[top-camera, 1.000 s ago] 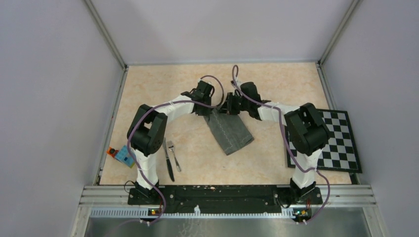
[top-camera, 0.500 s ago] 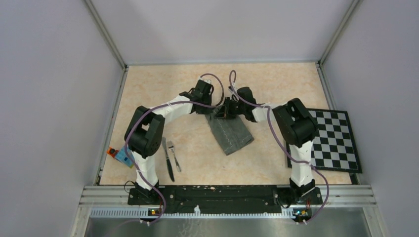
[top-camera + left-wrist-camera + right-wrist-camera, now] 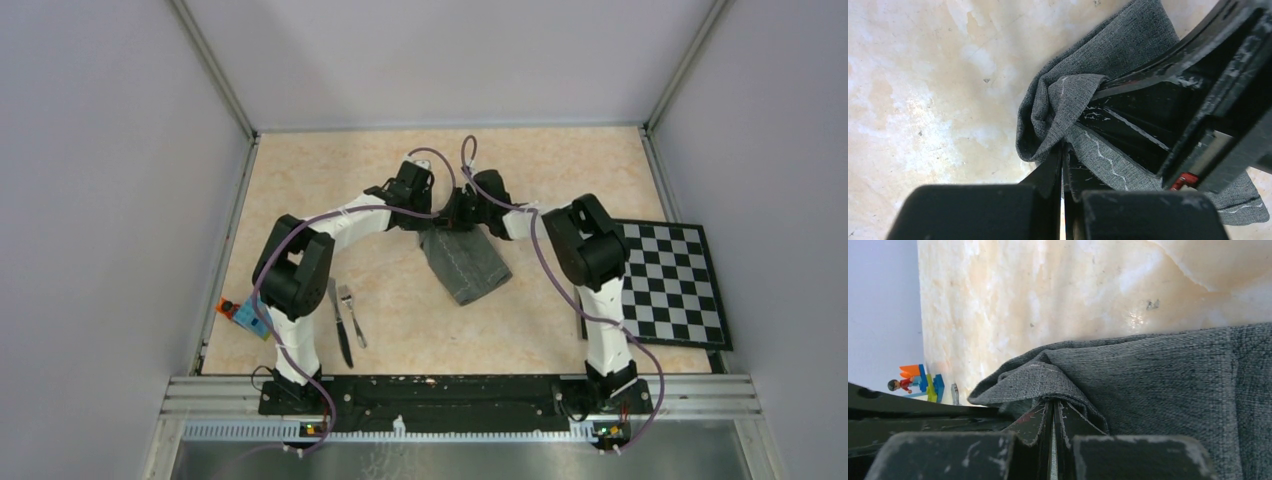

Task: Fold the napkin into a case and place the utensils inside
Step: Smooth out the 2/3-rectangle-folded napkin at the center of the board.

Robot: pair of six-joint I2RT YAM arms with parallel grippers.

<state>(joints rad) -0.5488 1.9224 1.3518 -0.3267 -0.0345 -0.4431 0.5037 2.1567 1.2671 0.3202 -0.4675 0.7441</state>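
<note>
A small coloured toy (image 3: 243, 316) sits at the far left, with the knife (image 3: 340, 322) and fork (image 3: 351, 313) side by side to its right (apart from the cloth). Mid-table, the left gripper (image 3: 1063, 147) and right gripper (image 3: 1053, 405) each pinch tight on the far edge of the napkin (image 3: 468, 268), bunching the folded grey fabric there. A checkered board (image 3: 672, 285) lies far right.

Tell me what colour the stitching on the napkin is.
Whitish, a wavy line on the dark grey napkin; clearest in the left wrist view.
</note>
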